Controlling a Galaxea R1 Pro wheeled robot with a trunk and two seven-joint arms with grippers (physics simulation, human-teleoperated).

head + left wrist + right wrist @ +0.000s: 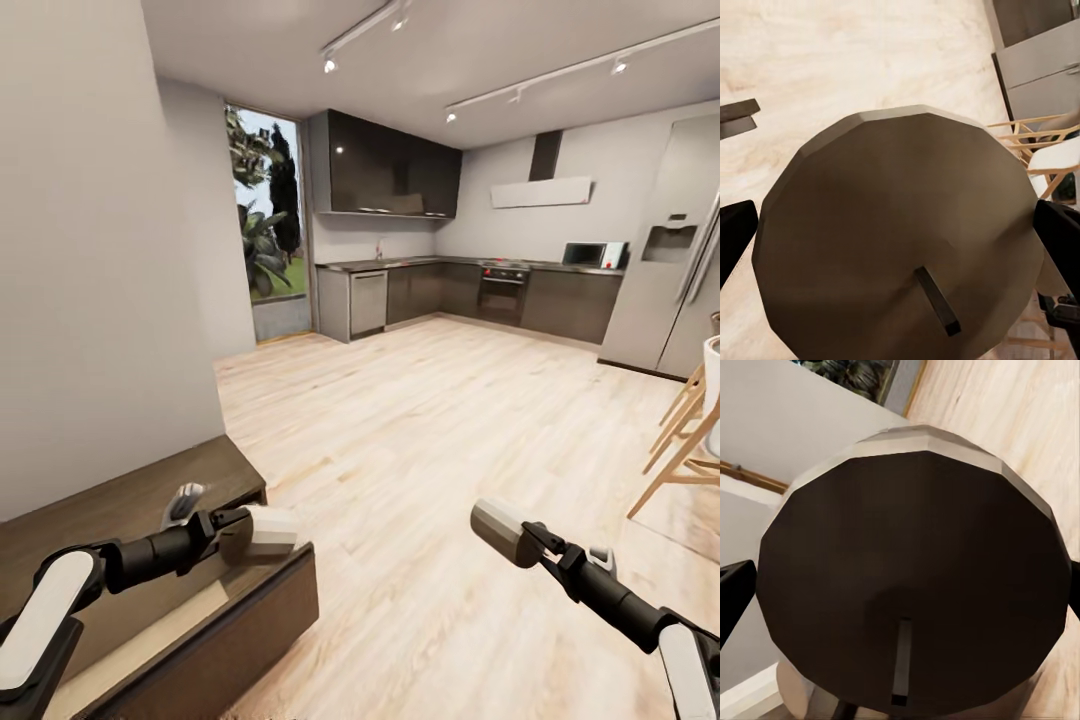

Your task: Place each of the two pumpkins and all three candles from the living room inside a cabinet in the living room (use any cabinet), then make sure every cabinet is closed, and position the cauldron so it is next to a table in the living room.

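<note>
The left gripper (262, 532) is clamped on a candle (268, 531), wick end toward its wrist camera, and hangs just above the open drawer (150, 640) of the cabinet (130, 500) below it. The right gripper (505, 532) grips a second candle (497, 528), out over bare floor (430, 420) well apart from the cabinet. Released from this height, the left candle could land on its side and roll, or clip the drawer front. The right one would drop to the floor if let go before the arm crosses over.
</note>
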